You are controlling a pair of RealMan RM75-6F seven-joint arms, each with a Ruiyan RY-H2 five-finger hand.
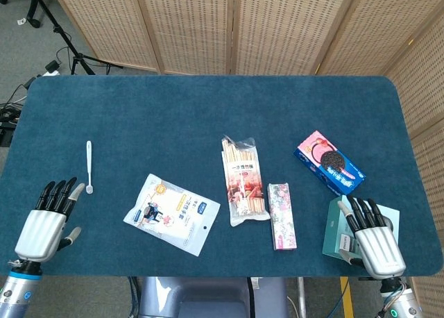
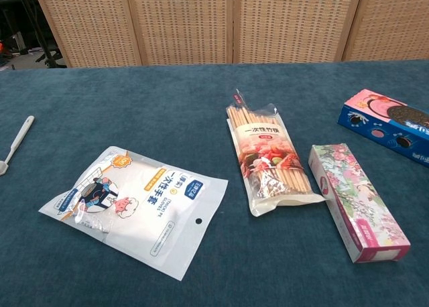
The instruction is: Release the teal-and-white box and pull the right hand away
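Lower right of the head view: right hand (image 1: 375, 236), back plate up, dark fingers straight and fanned toward the top of the frame, lying over the teal-and-white box (image 1: 338, 229). Fingers apart, not curled round the box; touching it or just above it, cannot tell. Box flat on the blue worktop (image 1: 208, 116) near the lower right edge, its left strip and a pale corner to the right of the hand showing, the rest hidden under the hand.

Lower left of the head view: left hand (image 1: 47, 221), back plate up, fingers spread and straight, holding nothing. Just beyond its fingertips, a white spoon (image 1: 89, 167), lying lengthwise toward the top of the frame; seen again at the left edge of the chest view.

Centre of the frame: clear packet of bamboo sticks (image 1: 243, 180), top end toward the far edge. Just right of it, nearly touching at the lower corner, a narrow pink floral box (image 1: 282, 215). Left of centre, a white pouch (image 1: 172, 213) with cartoon print, lying tilted. Above the right hand, well apart from the floral box, a blue-and-pink cookie box (image 1: 330, 162), angled toward the lower right.

Chest view: same packets and boxes, neither hand in frame.
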